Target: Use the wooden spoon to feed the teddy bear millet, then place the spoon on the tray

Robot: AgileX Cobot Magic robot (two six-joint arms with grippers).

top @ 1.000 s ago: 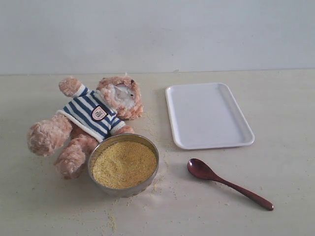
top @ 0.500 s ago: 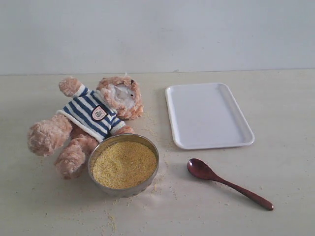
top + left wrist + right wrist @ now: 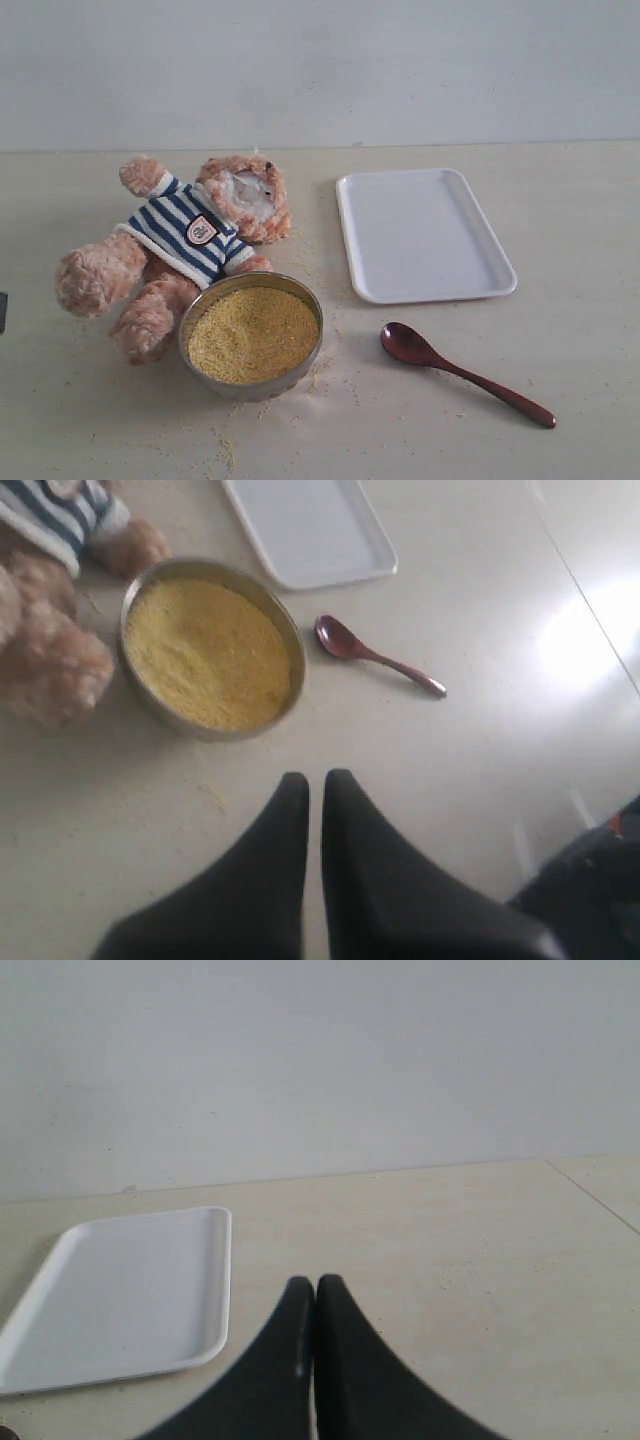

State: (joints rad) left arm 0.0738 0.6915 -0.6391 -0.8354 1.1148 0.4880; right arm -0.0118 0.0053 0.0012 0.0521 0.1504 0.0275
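Ideally the right gripper [image 3: 315, 1281], fingers clenched empty like the left gripper [image 3: 316, 777], opens and pinches the wooden spoon [image 3: 468, 377] mid-handle.

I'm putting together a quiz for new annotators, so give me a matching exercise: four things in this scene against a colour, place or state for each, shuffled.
Things:
1 teddy bear
2 millet
3 wooden spoon
4 tray

Descriptions:
A plain white
B fills the metal bowl
C wears a striped shirt
D reddish-brown, lying on the table

Pairs: 1-C, 2-B, 3-D, 4-A
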